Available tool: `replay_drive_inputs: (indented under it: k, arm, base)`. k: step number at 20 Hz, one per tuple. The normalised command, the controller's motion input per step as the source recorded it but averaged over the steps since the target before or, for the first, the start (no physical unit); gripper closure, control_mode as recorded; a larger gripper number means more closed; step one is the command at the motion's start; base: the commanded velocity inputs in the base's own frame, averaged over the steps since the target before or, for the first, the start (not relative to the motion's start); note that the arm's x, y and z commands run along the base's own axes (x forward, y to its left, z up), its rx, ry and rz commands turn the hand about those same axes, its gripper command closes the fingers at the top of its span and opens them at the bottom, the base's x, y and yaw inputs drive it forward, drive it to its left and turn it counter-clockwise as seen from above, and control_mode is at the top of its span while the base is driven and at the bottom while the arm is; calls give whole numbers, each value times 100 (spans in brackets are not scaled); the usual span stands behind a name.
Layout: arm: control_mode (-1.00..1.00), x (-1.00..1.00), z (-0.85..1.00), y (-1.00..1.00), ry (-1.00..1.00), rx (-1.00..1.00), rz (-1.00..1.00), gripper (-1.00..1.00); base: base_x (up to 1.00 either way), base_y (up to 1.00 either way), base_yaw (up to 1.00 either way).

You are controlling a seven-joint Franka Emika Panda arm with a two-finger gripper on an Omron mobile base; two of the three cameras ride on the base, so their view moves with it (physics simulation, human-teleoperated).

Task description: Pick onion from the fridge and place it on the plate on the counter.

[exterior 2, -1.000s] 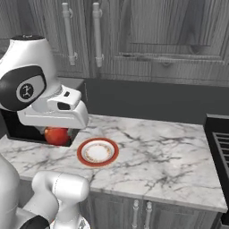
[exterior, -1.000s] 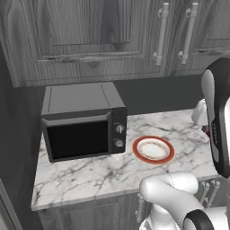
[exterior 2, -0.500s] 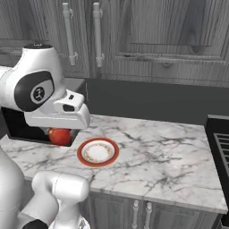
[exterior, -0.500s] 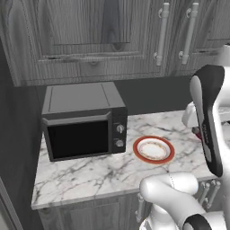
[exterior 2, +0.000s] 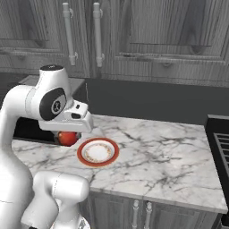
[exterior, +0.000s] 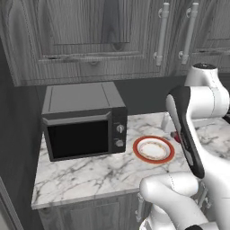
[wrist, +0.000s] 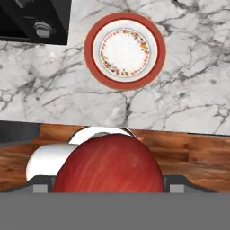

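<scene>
Red-brown onion (wrist: 109,164) is sitting clamped in my claw (exterior 2: 67,137) — the plate (wrist: 90,54) is lying just ahead on the counter (wrist: 188,99).

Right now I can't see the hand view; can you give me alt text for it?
A glossy red-brown onion fills the lower foreground in the hand. Beyond it lies the orange-rimmed plate, bare, on the white marble counter, with a corner of the black microwave at upper left.

A glossy, smooth red-brown round onion (wrist: 109,164) contrasts with the polished grey-veined white marble worktop (wrist: 188,90), the glazed orange-rimmed white plate (wrist: 125,50) and matt dark wood-grain cabinets (exterior: 90,40).
</scene>
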Motion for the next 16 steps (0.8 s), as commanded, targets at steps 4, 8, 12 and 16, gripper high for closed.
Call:
replay_drive_inputs:
  k: [4, 8, 12, 16]
  arm:
    - [-100, 66, -49, 0, 0, 0, 0, 100]
    - [-100, 72, -45, 0, 0, 0, 0, 100]
    - [-100, 82, -46, 0, 0, 0, 0, 100]
    - [-100, 64, -45, 0, 0, 0, 0, 100]
  base:
    - [0, 0, 0]
    - [0, 0, 0]
    - [0, 0, 0]
    - [0, 0, 0]
